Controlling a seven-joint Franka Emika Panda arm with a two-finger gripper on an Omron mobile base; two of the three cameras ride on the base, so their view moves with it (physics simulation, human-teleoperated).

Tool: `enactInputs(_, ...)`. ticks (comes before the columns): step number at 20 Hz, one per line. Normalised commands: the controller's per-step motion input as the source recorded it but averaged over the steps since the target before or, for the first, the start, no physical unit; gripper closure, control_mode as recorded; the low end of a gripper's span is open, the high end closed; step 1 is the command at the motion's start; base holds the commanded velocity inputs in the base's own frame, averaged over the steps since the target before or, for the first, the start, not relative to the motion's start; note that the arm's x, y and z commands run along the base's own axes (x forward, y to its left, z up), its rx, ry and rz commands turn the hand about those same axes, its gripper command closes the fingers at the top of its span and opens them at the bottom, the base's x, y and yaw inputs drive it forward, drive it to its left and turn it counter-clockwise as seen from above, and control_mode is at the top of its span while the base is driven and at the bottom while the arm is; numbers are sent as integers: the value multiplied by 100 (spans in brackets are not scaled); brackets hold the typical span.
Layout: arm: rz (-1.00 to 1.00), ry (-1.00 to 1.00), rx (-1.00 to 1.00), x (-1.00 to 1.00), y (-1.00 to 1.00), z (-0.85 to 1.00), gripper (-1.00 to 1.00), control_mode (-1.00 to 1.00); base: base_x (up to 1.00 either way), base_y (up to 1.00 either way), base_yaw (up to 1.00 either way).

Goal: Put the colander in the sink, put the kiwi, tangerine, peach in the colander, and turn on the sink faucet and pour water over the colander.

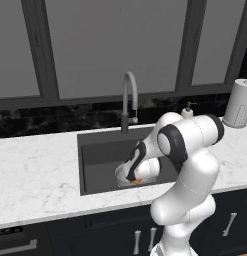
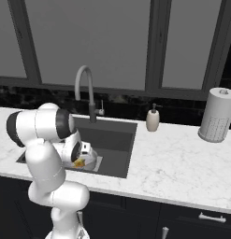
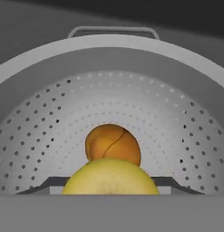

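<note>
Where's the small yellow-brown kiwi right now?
In the hand view, the small yellow-brown kiwi sits at bottom centre between the dark fingers, above the pale perforated colander, just in front of an orange fruit.

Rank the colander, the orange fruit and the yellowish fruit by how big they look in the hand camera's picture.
1. Colander, by far the largest.
2-3. Yellowish fruit looks wider than the orange fruit, but it sits nearer the camera and is cut off below, so their order is unsure.

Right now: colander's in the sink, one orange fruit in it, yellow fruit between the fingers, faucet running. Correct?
Not quite: the faucet is off. The left base view shows no stream at its spout. The rest holds: colander in the sink, orange fruit inside, yellow fruit at the fingers.
</note>
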Motion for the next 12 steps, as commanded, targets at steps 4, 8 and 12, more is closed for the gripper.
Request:
enactInputs(4,-2,0,0,0,-18,-4,-100,-100,0,0,0)
enactInputs(8,-2,0,0,-1,-10,24,-100,-100,0,0,0)
enactInputs(12,-3,-5,0,-18,-13,83,-100,-100,0,0,0)
